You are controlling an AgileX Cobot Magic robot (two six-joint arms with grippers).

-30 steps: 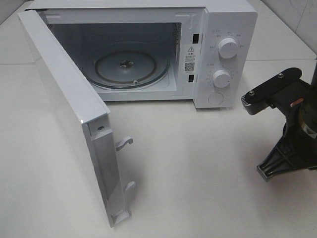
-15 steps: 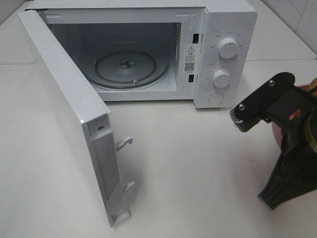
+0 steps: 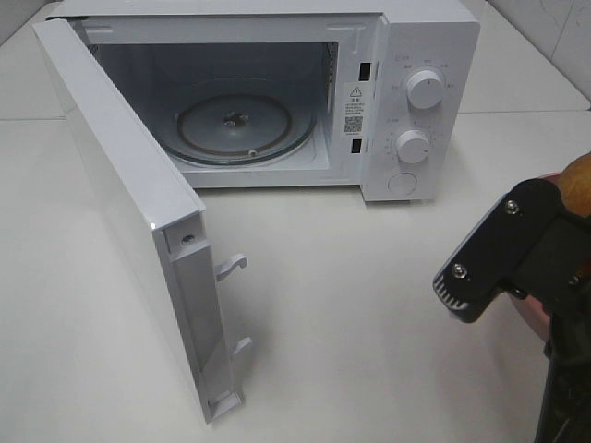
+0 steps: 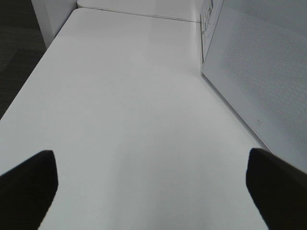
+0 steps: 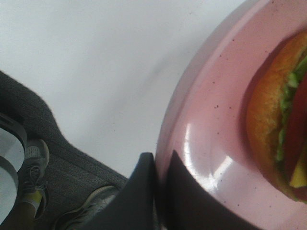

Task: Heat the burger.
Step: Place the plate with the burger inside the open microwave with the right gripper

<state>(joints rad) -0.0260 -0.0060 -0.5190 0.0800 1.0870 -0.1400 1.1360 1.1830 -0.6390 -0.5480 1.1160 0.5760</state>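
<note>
1. Lying on the pink plate (image 5: 211, 110), the burger (image 5: 271, 120) is seen from the side in the right wrist view. A golden-brown bun, green lettuce, a dark red layer and a bit of yellow cheese are shown.
2. The right gripper (image 5: 158, 167) is closed on the plate's rim, which is pinched between its two dark fingers (image 5: 139, 196). Nothing else is held by it.
3. In the high view the right arm (image 3: 508, 258) is found at the right edge of the white table (image 3: 369, 305), in front of the microwave (image 3: 416, 55) and to its right. Only a small brown piece of the bun is shown past the arm at that picture's right edge, so the burger is placed outside the microwave and well apart from it.
4. The microwave is set at the back of the table with its door (image 3: 120, 203) swung wide open to the left. The glass turntable (image 3: 245, 125) is exposed inside, and two round knobs (image 3: 425, 89) and a round button (image 3: 402, 183) are carried on the front panel.
5. The left gripper (image 4: 151, 184) is spread wide. Its fingertips (image 4: 26, 182) are seen far apart over the table, with nothing gripped between them, and the door's dotted outer face is seen just beside it.
6. Whether the plate is resting on the table or is lifted off it cannot be told.
7. Dark floor and a pair of shoes (image 5: 36, 153) are seen past the table's edge in the right wrist view.
</note>
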